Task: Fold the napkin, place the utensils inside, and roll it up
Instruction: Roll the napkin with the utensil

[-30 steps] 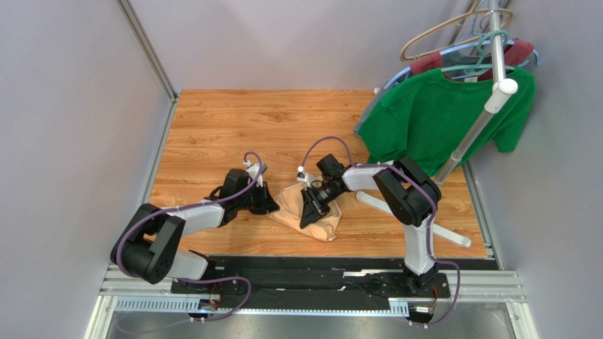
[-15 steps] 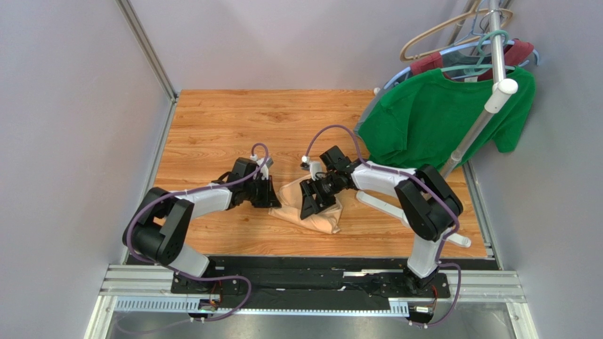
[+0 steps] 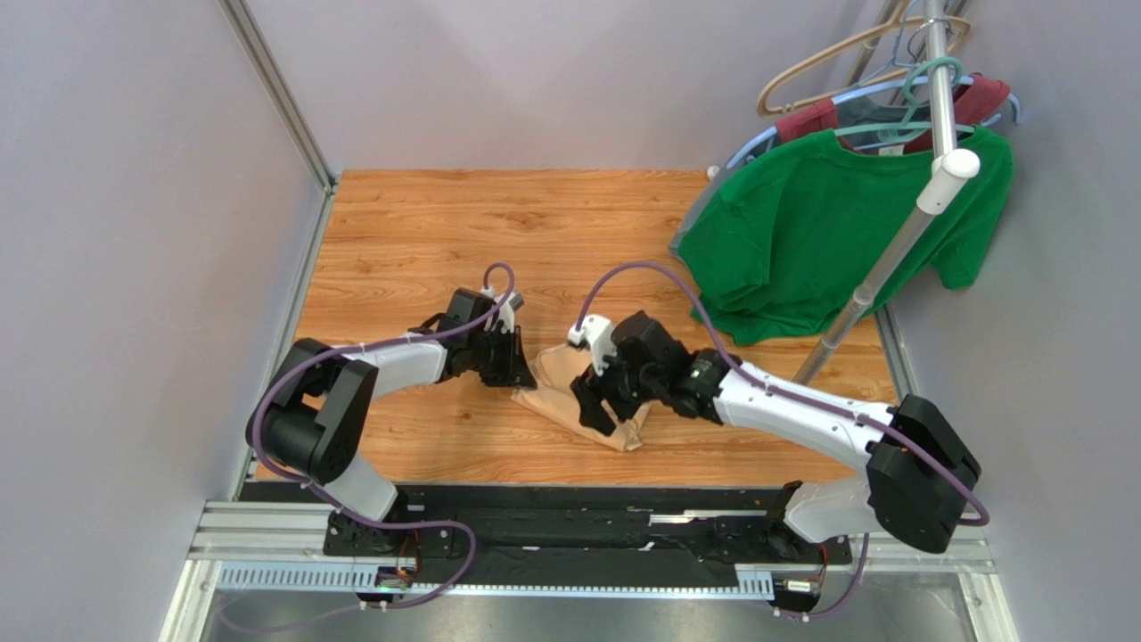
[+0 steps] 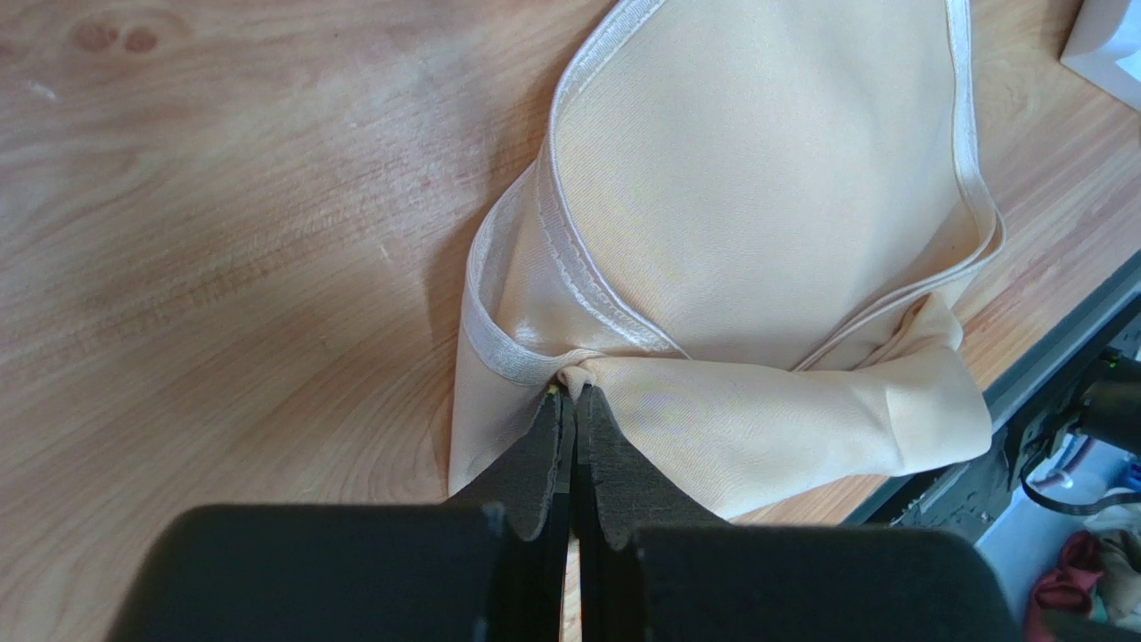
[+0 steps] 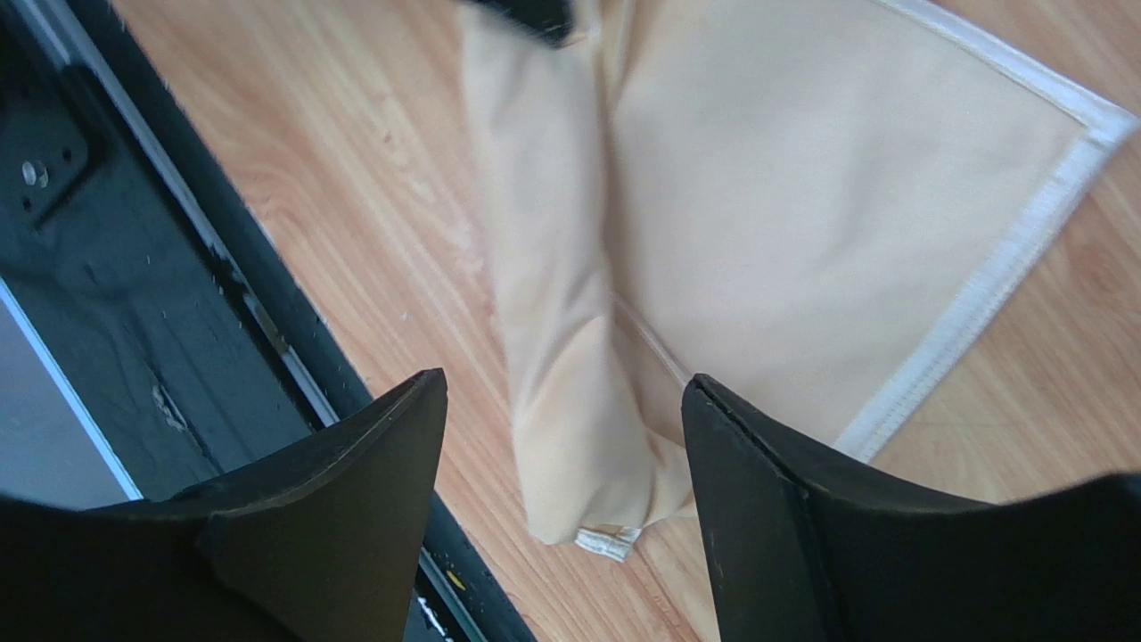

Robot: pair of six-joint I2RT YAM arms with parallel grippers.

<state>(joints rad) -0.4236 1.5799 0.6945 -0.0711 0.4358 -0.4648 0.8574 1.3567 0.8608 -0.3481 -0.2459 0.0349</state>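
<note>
**Left claw pinches the napkin, right claw gapes over it**

We're looking at the left claw (image 4: 573,396) first, and its 2 fingers are clenched tight on a gathered bit of hem at the napkin's (image 4: 750,201) edge. From that pinch the peach cloth fans out ahead of the claw in loose folds, its shiny white-stitched border looping around the upper layer. A thicker folded roll runs off to the right of the fingertips. The cloth lies on the wooden tabletop (image 3: 442,228).

Over to the right claw (image 5: 563,388): its 2 fingers are spread wide and grasp nothing. We see the napkin lying beneath and ahead of the gap, one corner with its pale hem poking out to the right of the claw.

From above, the napkin sits bunched between the 2 claws. The left claw is at its left edge and the right claw over its near half. Behind the right arm, well apart, hangs a green T-shirt (image 3: 817,234).
</note>
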